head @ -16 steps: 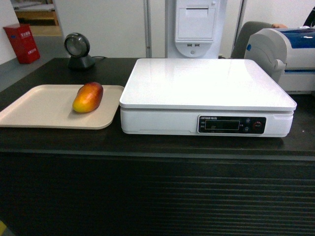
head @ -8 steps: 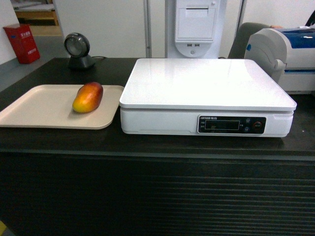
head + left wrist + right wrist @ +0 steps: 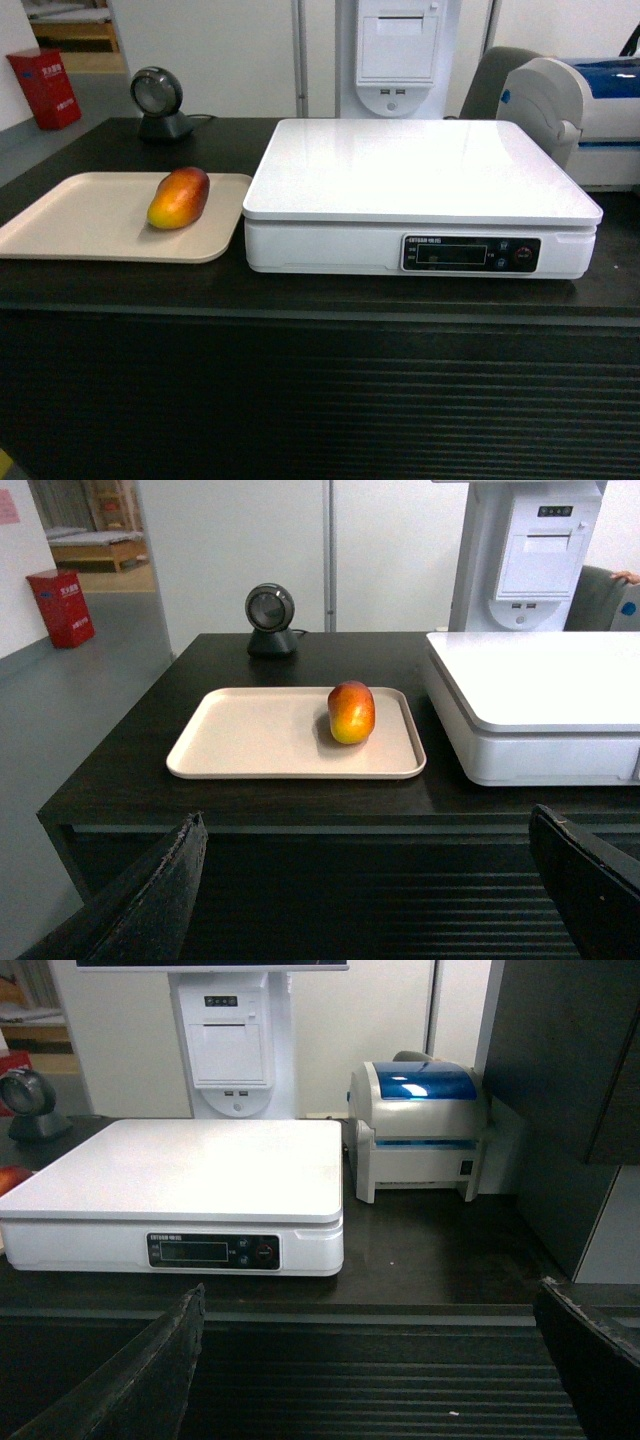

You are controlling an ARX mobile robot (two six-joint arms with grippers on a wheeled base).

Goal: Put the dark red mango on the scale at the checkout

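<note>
- Head view: nothing has shifted since the earlier frames. The dark red mango (image 3: 179, 198), a smooth oval fruit red-orange on top and yellow below, lies on the flat beige tray (image 3: 80, 220), near its right edge and beside the large white boxy scale (image 3: 420, 190) on the long dark ribbed-front checkout counter (image 3: 320, 390). No gripper shows here.
- Left wrist view: the mango (image 3: 351, 711) rests end-on on the tray (image 3: 250, 740), apart from the scale (image 3: 540, 710). A small round black scanner (image 3: 270, 620) stands behind the tray. The left gripper (image 3: 385, 900) has its dark fingers (image 3: 165, 890) spread wide, holding nothing.
- Right wrist view: the scale (image 3: 190, 1180) has a bare top plate; a white and blue label printer (image 3: 420, 1130) sits to its right. The right gripper (image 3: 385, 1380) is likewise wide apart and holds nothing; a sliver of the mango (image 3: 10, 1178) shows at the left edge.
</note>
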